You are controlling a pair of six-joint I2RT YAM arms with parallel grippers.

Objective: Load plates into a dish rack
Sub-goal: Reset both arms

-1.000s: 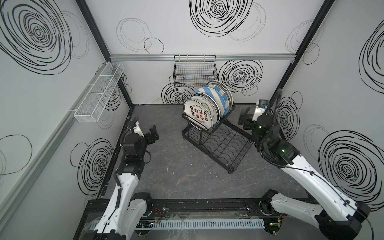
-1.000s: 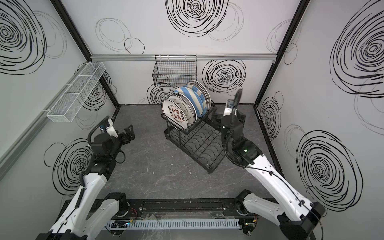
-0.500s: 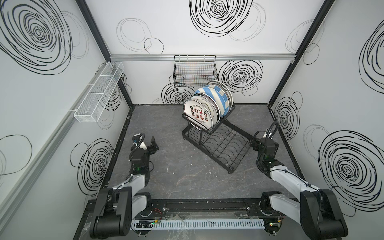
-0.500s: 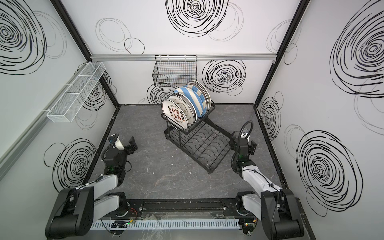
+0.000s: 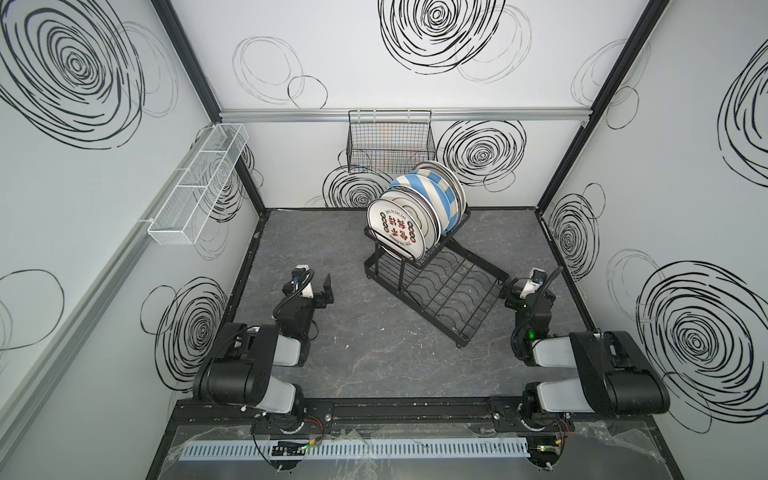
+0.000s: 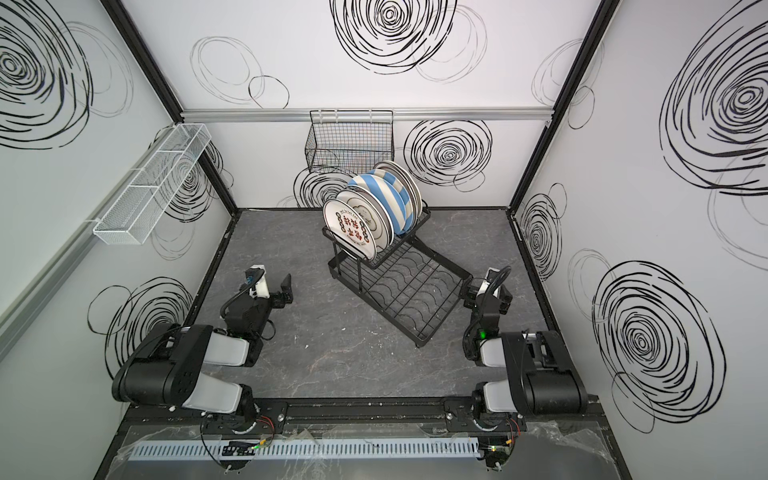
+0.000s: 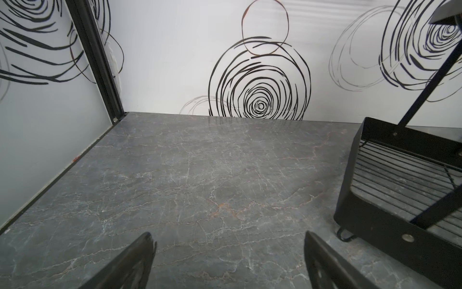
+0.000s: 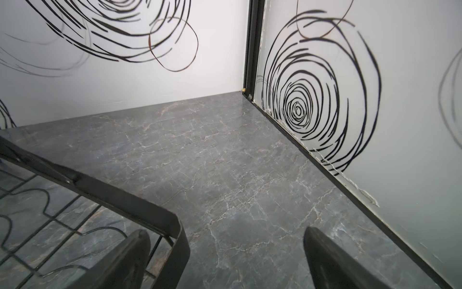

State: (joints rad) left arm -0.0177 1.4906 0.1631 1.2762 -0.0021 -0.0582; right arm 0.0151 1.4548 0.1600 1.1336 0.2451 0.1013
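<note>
Seven plates (image 5: 399, 226), perhaps, upright in rack (image 5: 478, 262) — left fingers (image 7: 130, 265), right fingers (image 8: 332, 262) well apart

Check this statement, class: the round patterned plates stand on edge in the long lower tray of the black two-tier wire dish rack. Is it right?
Not quite. The round patterned plates stand on edge in the small raised upper basket of the black two-tier wire dish rack, not its long lower tray, which holds none. Both top views show this.

I count one dish rack (image 5: 482, 262), at least five overlapping plates (image 5: 397, 227), one black basket (image 5: 390, 145), one white basket (image 5: 195, 195).
</note>
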